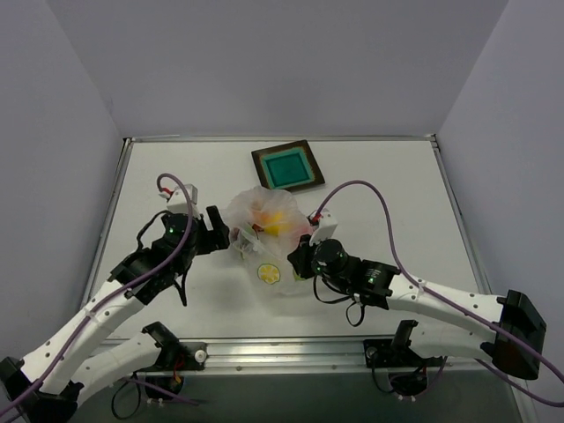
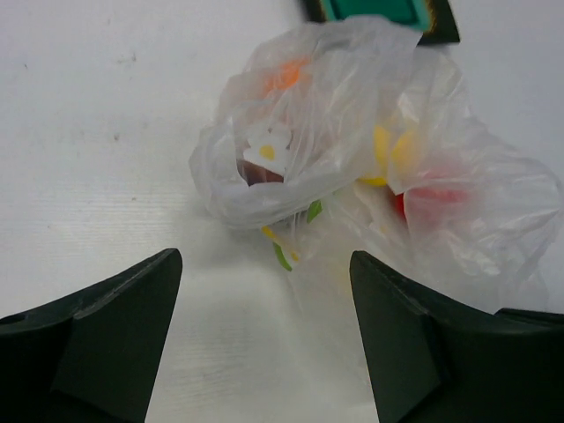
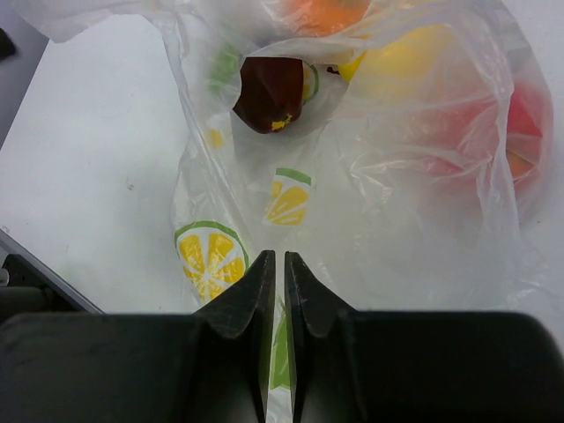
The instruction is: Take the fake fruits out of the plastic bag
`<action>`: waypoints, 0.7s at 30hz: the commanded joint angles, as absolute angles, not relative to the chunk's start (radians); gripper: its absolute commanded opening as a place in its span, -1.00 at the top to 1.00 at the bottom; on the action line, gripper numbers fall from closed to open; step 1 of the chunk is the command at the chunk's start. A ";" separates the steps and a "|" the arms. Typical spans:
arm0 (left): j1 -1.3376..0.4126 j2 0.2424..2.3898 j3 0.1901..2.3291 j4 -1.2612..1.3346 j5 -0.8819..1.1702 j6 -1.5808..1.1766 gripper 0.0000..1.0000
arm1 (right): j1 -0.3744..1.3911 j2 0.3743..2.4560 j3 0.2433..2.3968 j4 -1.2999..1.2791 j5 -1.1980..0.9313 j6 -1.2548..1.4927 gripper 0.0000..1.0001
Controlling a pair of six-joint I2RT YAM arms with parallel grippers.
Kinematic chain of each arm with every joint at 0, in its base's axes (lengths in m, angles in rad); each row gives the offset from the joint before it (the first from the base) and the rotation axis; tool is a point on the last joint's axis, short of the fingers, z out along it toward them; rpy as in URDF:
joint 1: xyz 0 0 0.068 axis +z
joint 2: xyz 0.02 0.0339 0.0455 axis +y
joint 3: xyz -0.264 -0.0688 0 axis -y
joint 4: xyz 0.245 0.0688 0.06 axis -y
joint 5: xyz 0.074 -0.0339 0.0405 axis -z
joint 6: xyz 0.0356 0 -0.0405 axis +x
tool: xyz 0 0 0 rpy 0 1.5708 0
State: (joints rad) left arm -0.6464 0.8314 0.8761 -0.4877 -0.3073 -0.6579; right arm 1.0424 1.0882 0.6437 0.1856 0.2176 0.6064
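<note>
The plastic bag (image 1: 267, 242) lies crumpled at the table's middle between both grippers, with the fake fruits inside. In the left wrist view the bag (image 2: 291, 185) shows the orange fruit (image 2: 284, 76), maroon fruit (image 2: 262, 173), yellow fruit (image 2: 392, 152) and red fruit (image 2: 430, 199) through the film. My left gripper (image 2: 264, 261) is wide open and empty, just left of the bag (image 1: 220, 234). My right gripper (image 3: 278, 257) is shut and empty, above the bag's right side. The right wrist view shows the maroon (image 3: 271, 92), orange (image 3: 322, 12), yellow (image 3: 407, 67) and red (image 3: 522, 132) fruits.
A square dark-rimmed teal plate (image 1: 284, 166) sits behind the bag, its corner also showing in the left wrist view (image 2: 441, 26). The table's raised edges run along the left, right and back. A metal rail lies along the near edge.
</note>
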 commanded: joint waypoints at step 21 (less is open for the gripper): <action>-0.718 1.278 0.894 -0.135 -0.265 -0.597 -0.36 | 0.905 1.396 1.012 0.036 0.270 0.324 -0.02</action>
State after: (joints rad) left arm -0.7242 1.2648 0.8471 -0.2058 -0.2226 -0.6239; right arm 0.9089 1.3743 0.9436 0.0910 0.2577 0.4160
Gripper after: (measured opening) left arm 0.722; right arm 0.512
